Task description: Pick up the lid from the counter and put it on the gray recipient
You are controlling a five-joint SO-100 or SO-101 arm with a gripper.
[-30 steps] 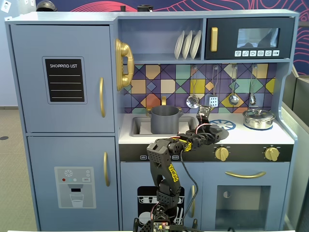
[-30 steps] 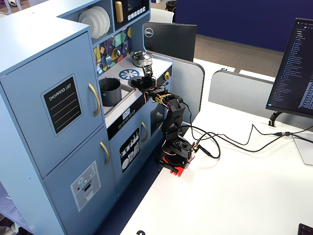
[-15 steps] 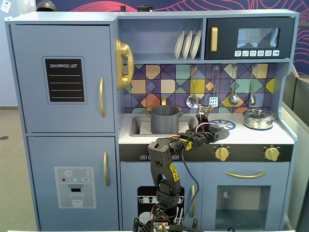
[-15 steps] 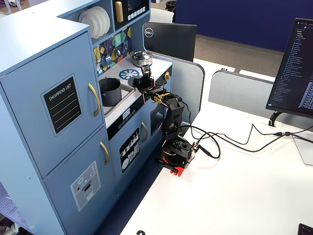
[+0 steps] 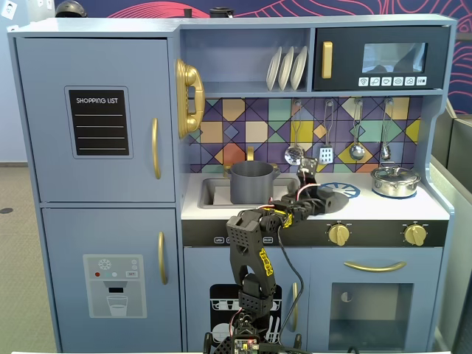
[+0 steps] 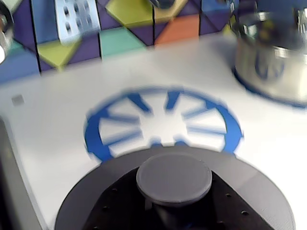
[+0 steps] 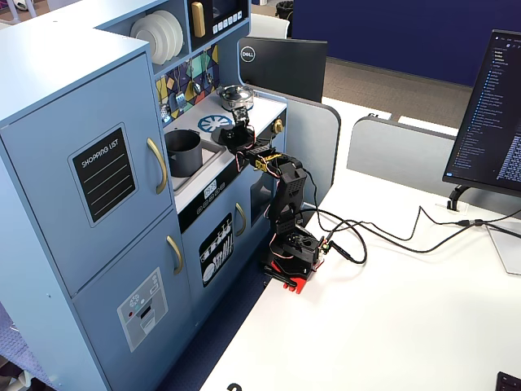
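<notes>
Toy kitchen, blue cabinets, mosaic backsplash, standing against a white desk with a monitor (image 7: 496, 106) at the desk's right edge in a fixed view. The counter (image 5: 383, 208) is a pale worktop with a sink basin at its left end, a blue-and-white burner print (image 6: 163, 122) near the middle, and a shiny silver pot (image 5: 395, 181) toward the right rear corner. The gray pot (image 5: 252, 182) sits in the sink, upright, open at the top, no lid on it. The arm (image 5: 254, 251) rises from its base in front of the lower cabinets and reaches over the front edge of the worktop. The gripper (image 5: 308, 193) is over the near edge of the burner print, well to the right of the gray pot in this fixed view. The lid (image 6: 249, 187) is at the gripper: the wrist view shows the dark disc filling the bottom of the frame, knob (image 6: 173, 178) facing the camera, the burner print just beyond its rim. Cannot tell whether the fingers are pinching the lid or spread around it; they show above the disc on both sides of the knob in the wrist view and are too small in both fixed views. Also unclear whether the lid rests on the worktop or is lifted off it. Ladles and a spatula hang on the backsplash above the burner.
</notes>
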